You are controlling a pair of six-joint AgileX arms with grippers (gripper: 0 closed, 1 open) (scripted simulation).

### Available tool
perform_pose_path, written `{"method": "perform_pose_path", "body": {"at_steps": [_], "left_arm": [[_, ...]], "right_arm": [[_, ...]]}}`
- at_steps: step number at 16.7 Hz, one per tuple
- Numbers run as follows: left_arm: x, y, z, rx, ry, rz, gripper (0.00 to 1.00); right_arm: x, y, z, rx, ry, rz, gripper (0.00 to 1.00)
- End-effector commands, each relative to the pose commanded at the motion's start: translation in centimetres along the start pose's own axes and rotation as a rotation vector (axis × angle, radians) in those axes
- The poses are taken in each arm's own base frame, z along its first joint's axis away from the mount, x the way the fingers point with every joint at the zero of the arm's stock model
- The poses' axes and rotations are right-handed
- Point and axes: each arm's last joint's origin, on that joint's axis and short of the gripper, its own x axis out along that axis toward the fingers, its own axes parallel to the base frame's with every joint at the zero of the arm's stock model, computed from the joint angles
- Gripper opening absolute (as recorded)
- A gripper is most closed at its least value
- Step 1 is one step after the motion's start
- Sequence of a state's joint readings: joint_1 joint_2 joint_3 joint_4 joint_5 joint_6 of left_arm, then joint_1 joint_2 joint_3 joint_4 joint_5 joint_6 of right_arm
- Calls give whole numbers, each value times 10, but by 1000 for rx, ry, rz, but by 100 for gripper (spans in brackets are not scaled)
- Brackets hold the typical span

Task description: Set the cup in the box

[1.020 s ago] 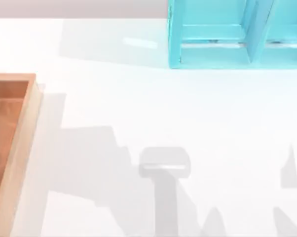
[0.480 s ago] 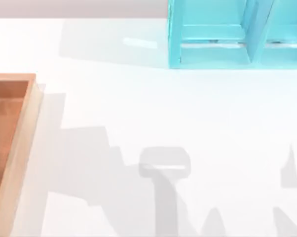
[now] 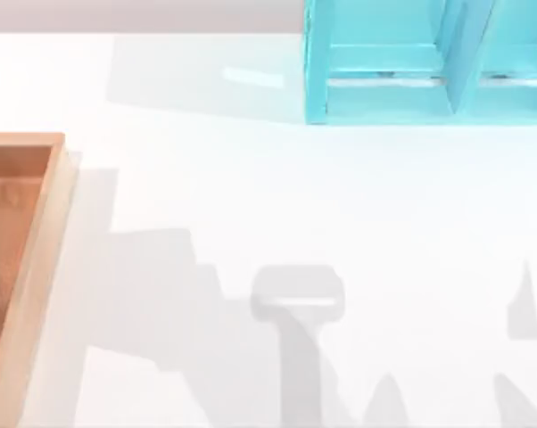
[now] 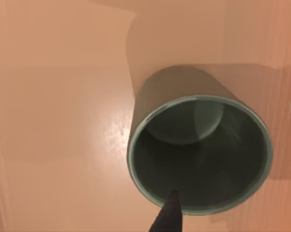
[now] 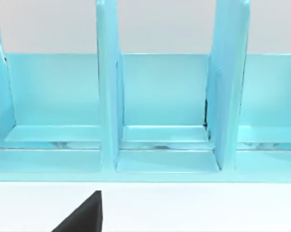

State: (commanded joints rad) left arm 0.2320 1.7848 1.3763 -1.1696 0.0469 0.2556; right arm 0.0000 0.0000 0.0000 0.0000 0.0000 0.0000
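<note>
One cup [image 4: 198, 154] upright over box floor [image 4: 58, 121], at left end effector [image 4: 168, 217]; grip state unclear.

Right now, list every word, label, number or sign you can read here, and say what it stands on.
None: no readable text anywhere.
The cup: plain, no mark.
The box: bare wooden rim and floor.
The cyan shelf unit: unmarked panels.
The white table: blank.
</note>
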Motion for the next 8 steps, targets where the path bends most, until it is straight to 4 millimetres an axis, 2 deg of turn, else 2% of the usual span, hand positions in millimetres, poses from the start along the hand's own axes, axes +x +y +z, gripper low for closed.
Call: {"method": "perform_pose_path", "body": {"at_steps": [2, 8], "left_arm": [[0, 0, 0, 0, 0, 0, 98], [0, 0, 0, 0, 0, 0, 100]], "right_arm": [[0, 0, 0, 0, 0, 0, 100], [0, 0, 0, 0, 0, 0, 100]]}}
